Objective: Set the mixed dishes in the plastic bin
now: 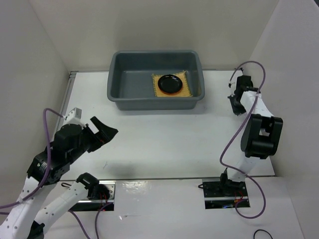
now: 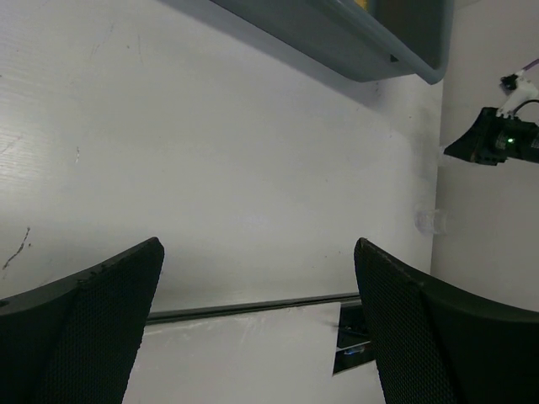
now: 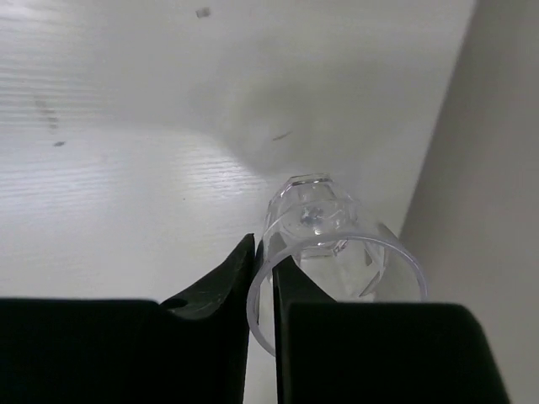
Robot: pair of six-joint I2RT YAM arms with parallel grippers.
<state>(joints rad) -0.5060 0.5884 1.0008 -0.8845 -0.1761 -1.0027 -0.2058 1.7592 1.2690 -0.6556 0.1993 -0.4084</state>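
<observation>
The right gripper [image 3: 263, 263], clamped on the wall of the glass cup [image 3: 333, 240] right of the bin [image 1: 149, 103], should carry it level and release low inside; the left gripper [image 2: 257, 251] gapes empty.

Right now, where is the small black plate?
In the top view, the black plate sits on the tan mat inside the grey bin, toward its right end, at the table's far side.

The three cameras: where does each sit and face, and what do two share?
Top external: above and behind, looking down on the grey-blue plastic bin; both arms show.
Left wrist: on its arm, faces across the table; open left gripper shows.
Right wrist: on its arm, faces the table; right gripper pinches a clear glass cup.
Top and left wrist share the bin.
</observation>
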